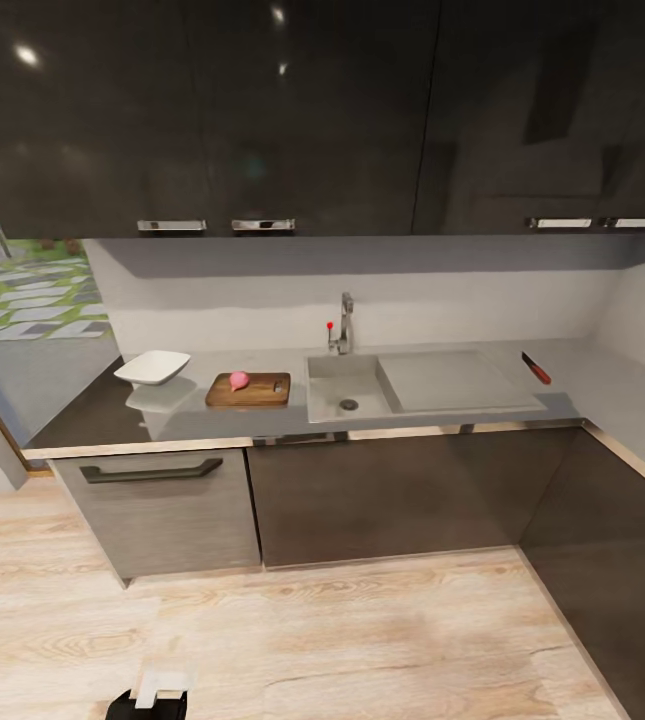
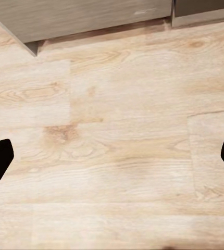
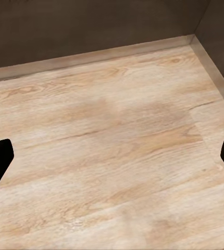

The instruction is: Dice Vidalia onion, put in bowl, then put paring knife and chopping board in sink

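The pinkish-red Vidalia onion lies whole on the dark brown chopping board, left of the sink on the grey countertop. The basin holds nothing but its dark drain. Further left stands the white bowl, with nothing in it. The red-handled paring knife lies on the countertop just right of the drainboard. My left gripper and right gripper are both open, fingers wide apart, held low over the wooden floor well short of the counter.
Dark wall cabinets hang above the counter. Below it are a grey drawer front with a black handle and dark cupboard doors. The counter turns toward me at the right. Light wood floor lies between me and the cabinets.
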You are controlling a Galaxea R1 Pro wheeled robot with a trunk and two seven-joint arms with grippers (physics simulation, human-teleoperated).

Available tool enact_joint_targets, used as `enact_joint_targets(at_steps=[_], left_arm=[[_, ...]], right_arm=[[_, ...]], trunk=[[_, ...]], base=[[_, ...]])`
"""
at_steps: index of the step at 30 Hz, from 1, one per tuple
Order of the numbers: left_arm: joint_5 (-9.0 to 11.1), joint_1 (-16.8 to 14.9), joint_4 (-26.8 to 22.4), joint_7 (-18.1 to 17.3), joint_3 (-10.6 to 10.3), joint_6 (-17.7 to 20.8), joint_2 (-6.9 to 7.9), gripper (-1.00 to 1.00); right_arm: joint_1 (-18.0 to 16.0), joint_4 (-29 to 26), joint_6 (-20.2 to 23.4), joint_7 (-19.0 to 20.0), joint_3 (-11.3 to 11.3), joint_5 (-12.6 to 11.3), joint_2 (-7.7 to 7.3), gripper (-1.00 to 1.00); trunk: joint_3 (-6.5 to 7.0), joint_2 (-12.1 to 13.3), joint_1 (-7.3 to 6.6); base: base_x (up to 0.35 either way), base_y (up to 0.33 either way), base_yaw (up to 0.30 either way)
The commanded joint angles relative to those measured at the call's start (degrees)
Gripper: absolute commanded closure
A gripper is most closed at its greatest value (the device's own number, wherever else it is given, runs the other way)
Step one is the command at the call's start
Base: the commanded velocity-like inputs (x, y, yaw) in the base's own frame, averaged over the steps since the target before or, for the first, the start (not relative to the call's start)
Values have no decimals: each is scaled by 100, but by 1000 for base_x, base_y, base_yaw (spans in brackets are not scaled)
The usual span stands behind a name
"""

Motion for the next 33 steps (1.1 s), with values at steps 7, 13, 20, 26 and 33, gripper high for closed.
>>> enact_joint_targets(at_steps=[7,13,20,26,33], left_arm=[[54,-10,25,3,-49,-19,-3,-100],[57,-7,25,4,-49,-19,-3,-100],[54,-9,25,4,-49,-18,-3,-100],[58,-8,26,4,-49,-18,-3,-100],[53,-9,26,4,-49,-18,-3,-100]], right_arm=[[-7,5,-22,-13,-29,47,7,-100],[-7,6,-22,-13,-27,47,6,-100],[-7,6,-22,-13,-25,47,6,-100],[-7,6,-22,-13,-25,46,6,-100],[-7,3,-27,-13,-26,51,-1,-100]], trunk=[[13,-12,3],[64,-12,3],[127,-12,3],[180,-12,3],[198,-12,3]], base=[[0,0,0],[0,0,0],[0,0,0],[0,0,0],[0,0,0]])
